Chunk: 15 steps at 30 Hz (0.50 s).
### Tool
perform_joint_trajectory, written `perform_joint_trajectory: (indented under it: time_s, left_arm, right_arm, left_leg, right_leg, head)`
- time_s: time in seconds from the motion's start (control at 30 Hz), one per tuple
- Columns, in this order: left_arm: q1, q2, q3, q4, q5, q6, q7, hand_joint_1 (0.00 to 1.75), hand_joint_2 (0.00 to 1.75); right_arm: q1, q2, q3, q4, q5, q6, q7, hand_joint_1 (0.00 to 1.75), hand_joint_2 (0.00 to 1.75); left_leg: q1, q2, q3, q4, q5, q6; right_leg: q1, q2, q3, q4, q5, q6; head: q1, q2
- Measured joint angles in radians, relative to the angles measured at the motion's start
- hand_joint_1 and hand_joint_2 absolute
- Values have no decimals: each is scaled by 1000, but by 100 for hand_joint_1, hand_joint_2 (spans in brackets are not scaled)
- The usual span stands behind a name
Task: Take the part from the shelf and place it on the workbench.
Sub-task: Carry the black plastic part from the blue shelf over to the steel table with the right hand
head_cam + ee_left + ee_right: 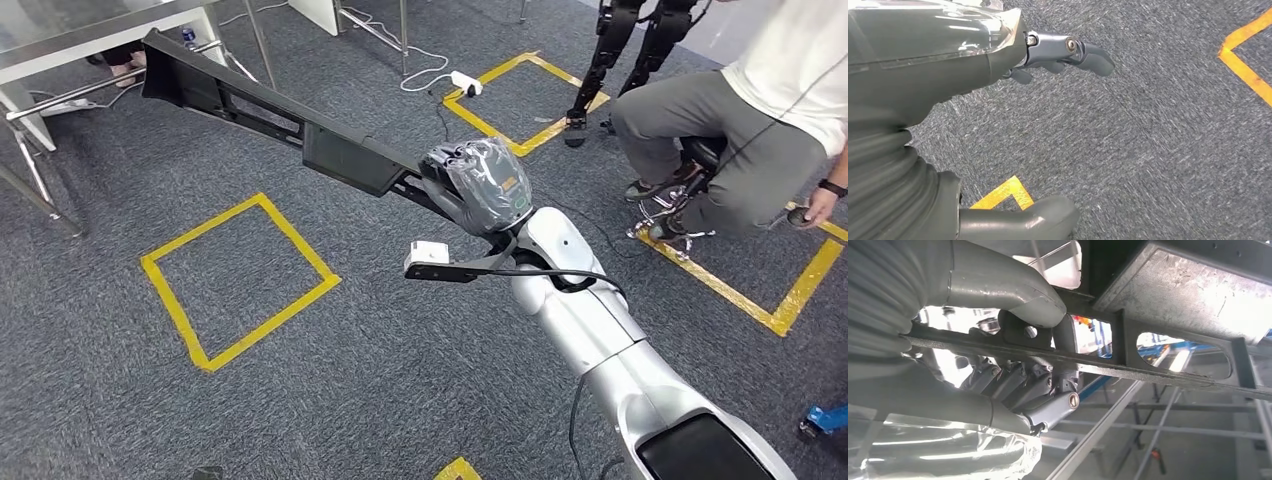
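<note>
The right hand (478, 185) grips one end of the long black part (250, 100), which, cantilevered far beyond it, may twist loose; the left hand (1058, 55) hangs spread.

part (250, 105): looking like matt black plastic, finely grainy
right hand (478, 185): grey, wearing a clear glossy film cover
right arm (590, 320): showing smooth, shiny silver shell
carpet (400, 380): looking rough, grey woven cloth
floor tape (240, 280): showing yellow, matt

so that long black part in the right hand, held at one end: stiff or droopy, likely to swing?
Probably stiff: the black part runs straight out from the right hand without visible sag. Its cut-out frame suggests light weight. Gripped at one end, it may twist or swing.
</note>
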Motion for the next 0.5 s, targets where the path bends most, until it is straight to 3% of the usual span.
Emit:
perform_joint_trajectory:
  time_s: [0.07, 0.1, 0.2, 0.27, 0.3, 0.33, 0.4, 0.47, 0.5]
  left_arm:
    - [1, -1, 0, 0, 0, 0, 0, 0, 175]
    - [2, -2, 0, 0, 0, 0, 0, 0, 175]
    - [-3, -2, 0, 0, 0, 1, -1, 0, 175]
    - [-3, -2, 0, 0, 0, 1, -1, 0, 175]
    - [-2, -2, 0, 0, 0, 1, -1, 0, 175]
    - [0, -3, 0, 0, 0, 0, -1, 0, 175]
    - [1, -3, 0, 0, 0, 0, -1, 0, 175]
    - [1, -3, 0, 0, 0, 0, 0, 0, 175]
    - [3, -3, 0, 0, 0, 0, 0, 0, 175]
  right_arm:
    - [-3, 4, 1, 1, 0, 0, -1, 175, 175]
    - [-5, 5, 1, 2, -1, 0, -1, 175, 175]
    - [-7, 2, 2, 6, -2, -1, -2, 175, 175]
    - [-1, -1, 3, 11, -2, -1, -2, 175, 175]
    - [1, -2, 4, 14, -2, -1, -2, 175, 175]
    - [2, -3, 4, 15, -2, -1, -2, 175, 175]
    - [-1, -2, 4, 17, -2, -1, -2, 175, 175]
    - [-3, -1, 5, 18, -2, -1, -3, 175, 175]
    - [-3, 0, 6, 18, -2, -2, -3, 175, 175]
  left_leg:
    - [-1, -24, 3, -6, 3, 13]
    - [0, -36, 5, -9, 5, 19]
    - [4, -73, 8, -13, 8, 35]
    - [4, -104, 8, -13, 9, 37]
    - [4, -119, 8, -12, 9, 37]
    - [4, -134, 9, -12, 9, 36]
    - [2, -160, 7, -9, 9, 32]
    - [1, -180, 2, -6, 10, 23]
    - [1, -189, -1, -6, 11, 18]
  right_leg:
    - [2, -7, 0, 5, -9, 9]
    - [1, 10, -9, 26, -22, 11]
    - [-6, 85, -96, 200, -92, 5]
    - [-7, 103, -148, 289, -110, 8]
    - [-7, 107, -149, 278, -95, 15]
    - [-10, 113, -130, 228, -67, 23]
    - [-17, 146, -72, 88, -5, 35]
    - [-21, 164, -40, 18, 22, 29]
    - [-19, 158, -37, 15, 22, 22]
  head:
    - [2, 0]
    - [2, 0]
    - [4, 0]
    - [6, 0]
    - [6, 0]
    - [6, 0]
    - [7, 0]
    - [6, 0]
    - [6, 0]
